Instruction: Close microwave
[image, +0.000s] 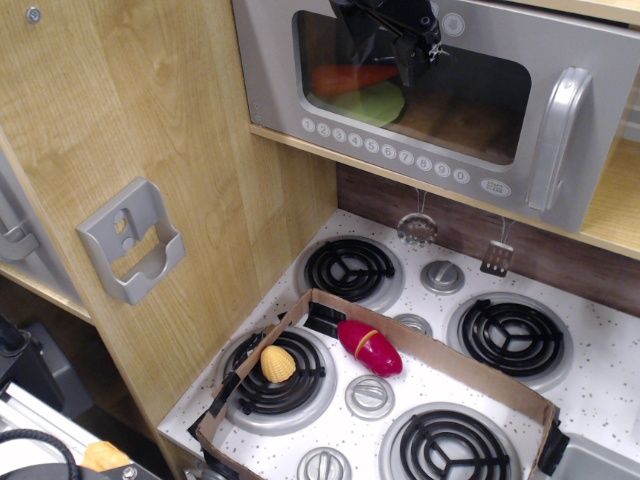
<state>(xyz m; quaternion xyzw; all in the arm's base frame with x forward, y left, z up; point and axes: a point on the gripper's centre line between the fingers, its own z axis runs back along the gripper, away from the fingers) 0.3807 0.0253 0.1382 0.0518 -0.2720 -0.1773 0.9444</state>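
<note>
1. Nearest us, at the bottom edge, we see a speckled white stovetop (590, 400) with four black coil burners and silver knobs between them.
2. A low cardboard frame (440, 360) lies on the stovetop, open at the top, its walls running across the front burners.
3. Inside that frame a yellow ridged toy (278, 364) rests on the front left burner (275, 378), and a red toy with a yellow band (369, 347) lies just beside it, towards the middle.
4. To the left, a grey wall bracket (132, 240) is fixed to the light wood side panel (130, 110).
5. Further back, two small silver utensils (417, 229) hang against the dark backsplash, under the shelf.
6. Above them sits the microwave (290, 110), at the top of the view; its grey door looks pushed to, or nearly so, with the silver handle (556, 135) at its right and the row of round number buttons (385, 151) below the window.
7. Through the window we make out something orange on a green plate (372, 102).
8. The black gripper (412, 50) hangs against the window's upper part; we cannot tell whether its fingers are spread or closed.
</note>
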